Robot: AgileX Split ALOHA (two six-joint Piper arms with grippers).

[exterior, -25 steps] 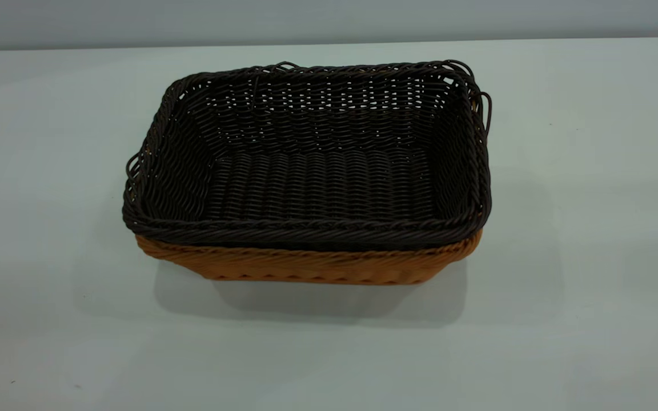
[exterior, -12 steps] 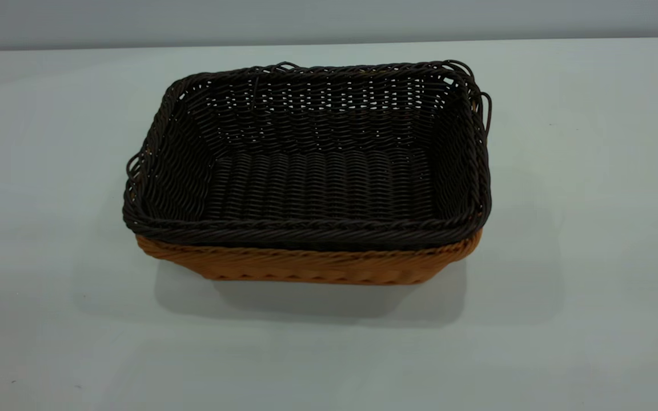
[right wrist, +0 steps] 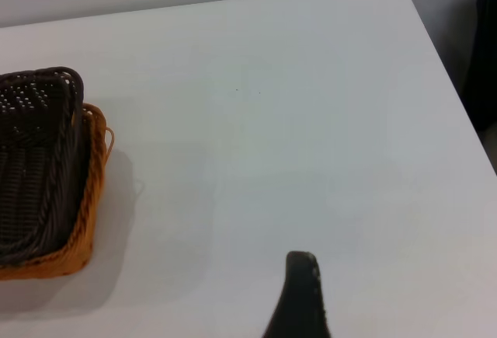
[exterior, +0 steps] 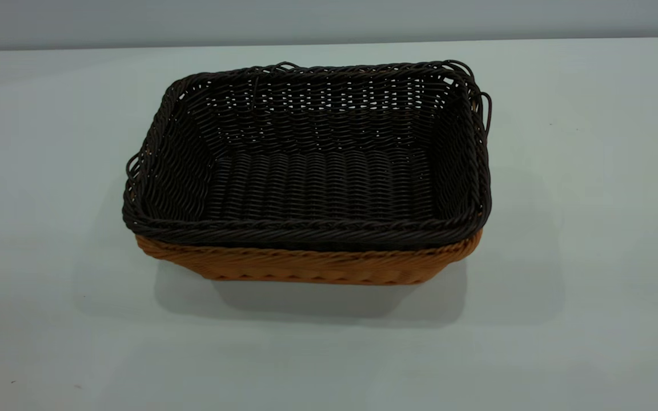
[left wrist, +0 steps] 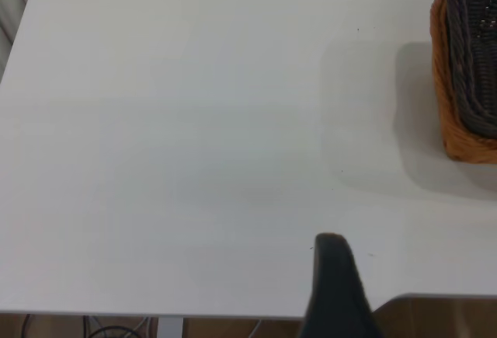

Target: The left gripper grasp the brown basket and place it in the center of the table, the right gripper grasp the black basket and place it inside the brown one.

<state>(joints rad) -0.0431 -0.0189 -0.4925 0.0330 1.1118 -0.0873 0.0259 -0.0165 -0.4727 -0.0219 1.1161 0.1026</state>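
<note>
**Wicker baskets nested at the table's middle, both arms drawn back**

Dark woven wicker fills the middle of the table (exterior: 592, 200): the black basket (exterior: 312, 171) sits inside the brown basket (exterior: 312, 265), its braided rim riding just above the orange-tan rim, so only a strip of the brown wall shows along the near side. The pair stands level and upright, well away from every edge of the surface, with small loop handles showing at the short ends. The black basket is empty.

From the left wrist view, the left gripper (left wrist: 335, 291) is seen only as one dark finger above the table's edge, well apart from the baskets; whether its jaws are open or closed cannot be told. The right gripper (right wrist: 299, 299) likewise shows a single dark finger over bare tabletop, clear of the baskets, and its jaw state cannot be told either.
</note>
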